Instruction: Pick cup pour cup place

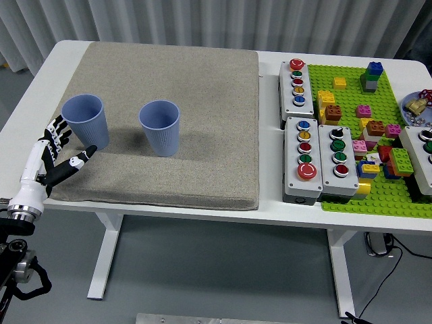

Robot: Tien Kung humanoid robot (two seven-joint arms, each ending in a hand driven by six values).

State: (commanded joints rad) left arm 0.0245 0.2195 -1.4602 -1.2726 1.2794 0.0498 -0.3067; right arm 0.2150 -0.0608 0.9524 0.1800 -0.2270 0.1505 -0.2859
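Observation:
Two blue paper cups stand upright on the grey mat point(169, 182): the left cup point(86, 121) near the mat's left edge and the right cup point(160, 127) toward the middle. My left hand point(61, 155) hovers at the mat's near left corner, just below and left of the left cup. Its fingers are spread and hold nothing; the thumb tip points at the cup's base without a visible grasp. The right arm is out of view.
Grey button boxes point(314, 158) with coloured buttons stand right of the mat. A green baseplate point(378, 199) with several loose bricks fills the far right. A small dish point(418, 108) sits at the right edge.

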